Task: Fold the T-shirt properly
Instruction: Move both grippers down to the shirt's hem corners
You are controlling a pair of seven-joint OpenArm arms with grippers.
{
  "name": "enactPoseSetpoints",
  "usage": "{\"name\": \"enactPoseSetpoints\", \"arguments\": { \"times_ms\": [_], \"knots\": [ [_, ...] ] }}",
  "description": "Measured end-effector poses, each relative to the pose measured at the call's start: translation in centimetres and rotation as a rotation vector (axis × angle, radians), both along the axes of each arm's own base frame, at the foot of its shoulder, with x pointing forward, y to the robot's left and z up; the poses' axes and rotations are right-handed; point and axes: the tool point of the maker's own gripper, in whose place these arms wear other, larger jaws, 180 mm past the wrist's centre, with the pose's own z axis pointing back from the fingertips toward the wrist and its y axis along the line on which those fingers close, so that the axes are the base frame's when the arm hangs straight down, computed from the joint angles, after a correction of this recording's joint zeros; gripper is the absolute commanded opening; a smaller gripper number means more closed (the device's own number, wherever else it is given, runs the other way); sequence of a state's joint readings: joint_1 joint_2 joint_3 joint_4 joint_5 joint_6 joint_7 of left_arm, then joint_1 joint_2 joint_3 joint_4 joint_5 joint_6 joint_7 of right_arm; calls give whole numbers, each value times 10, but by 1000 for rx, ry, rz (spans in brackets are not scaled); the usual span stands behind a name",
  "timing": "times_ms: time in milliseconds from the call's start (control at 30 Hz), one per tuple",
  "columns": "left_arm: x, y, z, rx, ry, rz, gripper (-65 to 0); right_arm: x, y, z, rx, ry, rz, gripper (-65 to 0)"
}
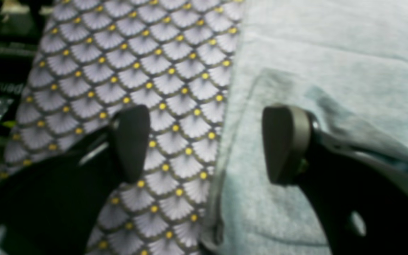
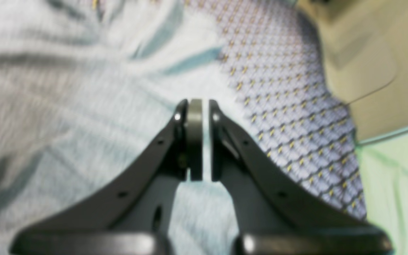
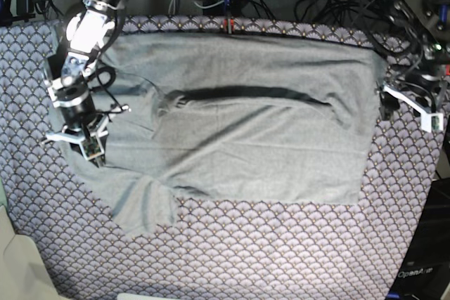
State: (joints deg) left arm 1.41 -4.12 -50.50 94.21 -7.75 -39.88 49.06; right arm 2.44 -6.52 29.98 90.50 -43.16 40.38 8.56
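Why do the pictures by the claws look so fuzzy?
Both wrist views are out of focus: the left claw and patterned cloth look soft, the right claw and T-shirt smeared. The base view is sharper, with a dark shadow along the T-shirt's fold.

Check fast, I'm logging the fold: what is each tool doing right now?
Left tool: open, straddling the T-shirt edge, holding nothing.
Right tool: nearly shut over the T-shirt; whether fabric is pinched cannot be told.
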Motion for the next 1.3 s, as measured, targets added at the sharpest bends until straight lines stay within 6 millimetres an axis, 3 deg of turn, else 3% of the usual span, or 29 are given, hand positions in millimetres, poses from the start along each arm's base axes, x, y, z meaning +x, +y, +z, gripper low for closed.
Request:
{"name": "enactPoseSetpoints", "arguments": {
  "times_ms": [200,333,433,567,667,767,900,1000,1133,1300],
  "knots": [
    [37,0,30,1,-69,-11,-169,3,4,-1,8,2,8,-639],
    [63,-4,35,-8,-80,-23,-165,26,1,0,25,15,-12,-633],
    [90,-27,27,-24,-52,-98,-165,49,-8,4,11,72,-54,-562],
    [129,-45,35,-14,-95,-128,-164,75,-22,9,3,119,-93,-444],
    [161,-60,25,-34,-100,-144,-164,89,-36,-3,5,197,-114,-360],
    [176,-77,4,-103,-91,-137,-164,90,-44,-21,15,250,-108,-294],
    [189,-70,-24,-144,-63,-83,-164,80,-61,-45,53,319,-118,-257],
    [205,-63,-27,-185,-107,-25,-163,82,-76,-45,81,317,-131,-254],
    [211,-55,-38,-222,-116,10,-163,79,-88,-49,82,331,-141,-256],
    [217,-67,-39,-258,-139,0,-163,65,-89,-64,79,368,-143,-256]
  ]
}}
